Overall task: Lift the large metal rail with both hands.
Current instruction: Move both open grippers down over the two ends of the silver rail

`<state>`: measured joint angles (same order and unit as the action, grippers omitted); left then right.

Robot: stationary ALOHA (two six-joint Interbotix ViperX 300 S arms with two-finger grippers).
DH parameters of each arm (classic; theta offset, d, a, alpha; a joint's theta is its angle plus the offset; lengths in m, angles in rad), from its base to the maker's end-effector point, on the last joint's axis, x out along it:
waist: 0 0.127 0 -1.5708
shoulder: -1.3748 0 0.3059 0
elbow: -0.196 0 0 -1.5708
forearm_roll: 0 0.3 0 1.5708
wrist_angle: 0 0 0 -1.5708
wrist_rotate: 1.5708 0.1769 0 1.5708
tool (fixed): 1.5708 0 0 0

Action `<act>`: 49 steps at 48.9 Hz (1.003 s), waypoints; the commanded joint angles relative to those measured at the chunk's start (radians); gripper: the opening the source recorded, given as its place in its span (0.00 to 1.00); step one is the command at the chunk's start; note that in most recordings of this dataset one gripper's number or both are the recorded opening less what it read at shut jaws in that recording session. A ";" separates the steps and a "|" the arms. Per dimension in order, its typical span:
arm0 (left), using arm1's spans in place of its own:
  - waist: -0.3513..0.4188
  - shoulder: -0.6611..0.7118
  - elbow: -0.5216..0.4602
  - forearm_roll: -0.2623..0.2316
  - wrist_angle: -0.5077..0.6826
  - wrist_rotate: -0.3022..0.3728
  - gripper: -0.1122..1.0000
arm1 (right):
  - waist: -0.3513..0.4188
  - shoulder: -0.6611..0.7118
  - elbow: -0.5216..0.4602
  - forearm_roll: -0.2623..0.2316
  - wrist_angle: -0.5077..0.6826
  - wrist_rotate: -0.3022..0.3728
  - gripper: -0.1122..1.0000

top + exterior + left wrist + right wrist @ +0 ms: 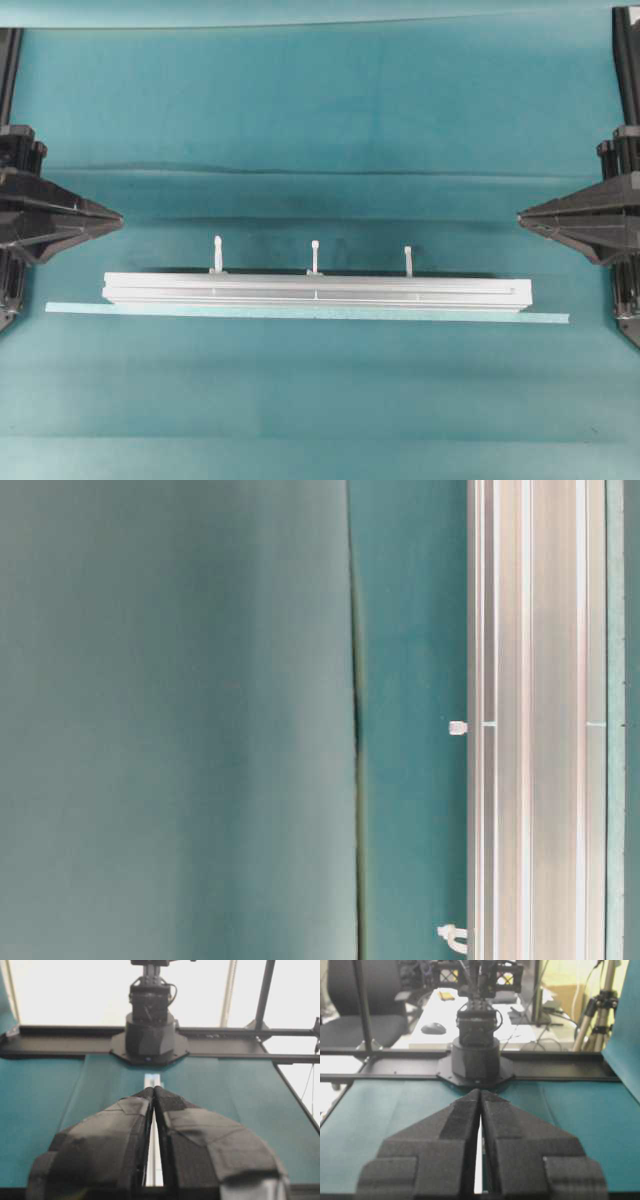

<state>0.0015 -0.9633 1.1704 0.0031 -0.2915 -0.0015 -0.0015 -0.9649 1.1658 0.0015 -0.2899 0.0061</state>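
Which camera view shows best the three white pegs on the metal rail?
The overhead view: all three white pegs stand visible along the rail. The table-level view shows only two, beside a section of the rail. Both wrist views show no pegs.

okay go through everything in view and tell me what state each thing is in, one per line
large metal rail: flat on the cloth, pegs upright, ungripped.
pale-green strip: flat along the rail's near edge.
left gripper: shut, empty, clear of the rail.
right gripper: shut, empty, clear of the rail.
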 commanded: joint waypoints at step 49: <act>-0.003 0.250 -0.298 0.012 0.876 -0.026 0.09 | -0.017 0.258 -0.310 0.089 0.956 0.144 0.10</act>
<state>0.0000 -0.7378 0.9189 0.0123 0.5568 -0.0276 -0.0230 -0.7455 0.9004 0.0844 0.6197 0.1411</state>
